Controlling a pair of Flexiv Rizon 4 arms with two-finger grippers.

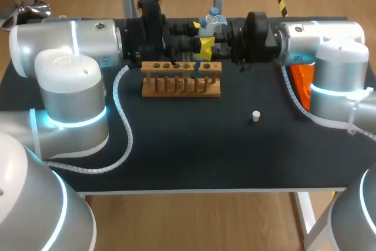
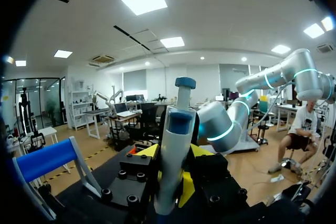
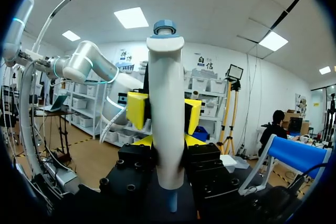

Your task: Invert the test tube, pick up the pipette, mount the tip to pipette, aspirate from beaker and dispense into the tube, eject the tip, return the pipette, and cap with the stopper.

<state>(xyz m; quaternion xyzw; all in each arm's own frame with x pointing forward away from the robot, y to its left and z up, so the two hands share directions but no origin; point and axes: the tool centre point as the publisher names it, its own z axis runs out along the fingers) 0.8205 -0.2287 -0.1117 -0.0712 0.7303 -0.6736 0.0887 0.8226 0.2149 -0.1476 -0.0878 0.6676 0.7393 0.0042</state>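
Pipette [image 3: 167, 93] clamped upright between right gripper [image 3: 166, 116] fingers

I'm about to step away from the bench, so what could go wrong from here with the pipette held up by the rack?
The right gripper is shut on the pipette close above the wooden rack; a slip could drop it onto the rack. The left arm meets it very closely there, so a misjudged move could knock the pipette. The stopper lies loose on the table on the right arm's side; a sweep might roll it away.
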